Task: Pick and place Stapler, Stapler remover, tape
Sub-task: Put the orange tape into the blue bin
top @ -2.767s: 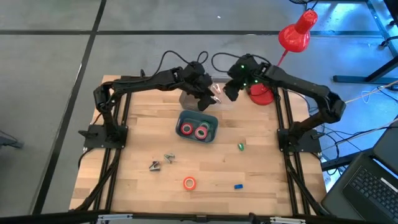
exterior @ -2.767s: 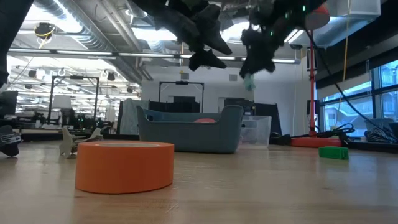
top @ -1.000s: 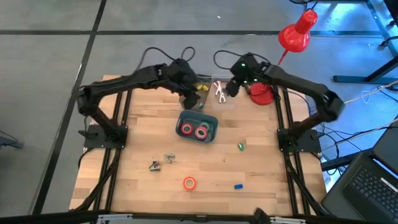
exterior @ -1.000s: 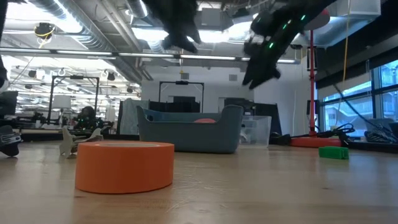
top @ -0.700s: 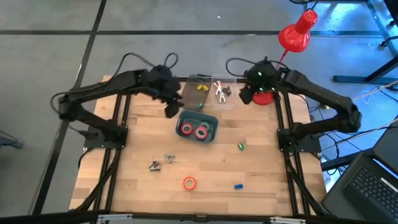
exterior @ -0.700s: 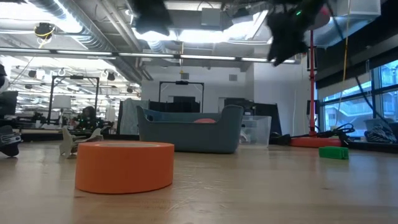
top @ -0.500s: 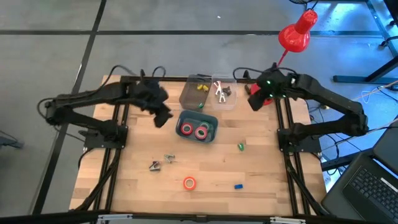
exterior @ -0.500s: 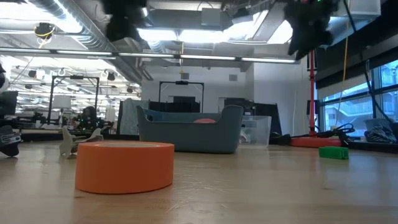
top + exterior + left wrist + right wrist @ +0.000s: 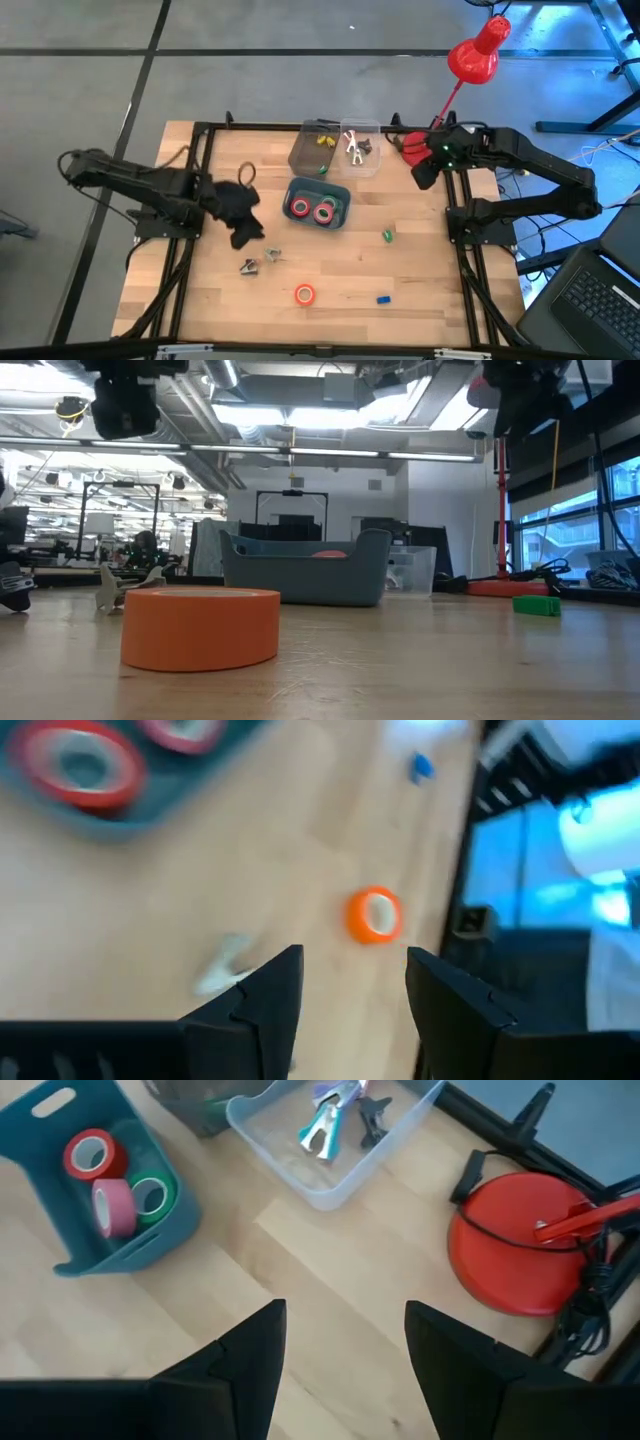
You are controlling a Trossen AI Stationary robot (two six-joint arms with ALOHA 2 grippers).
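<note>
Orange tape (image 9: 304, 294) lies alone on wooden table (image 9: 420, 285).

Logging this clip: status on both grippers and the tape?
Left gripper open, empty, above the staple removers. Right gripper open, empty, by the lamp base. Three tape rolls in the blue bin; orange roll loose on table.
</note>
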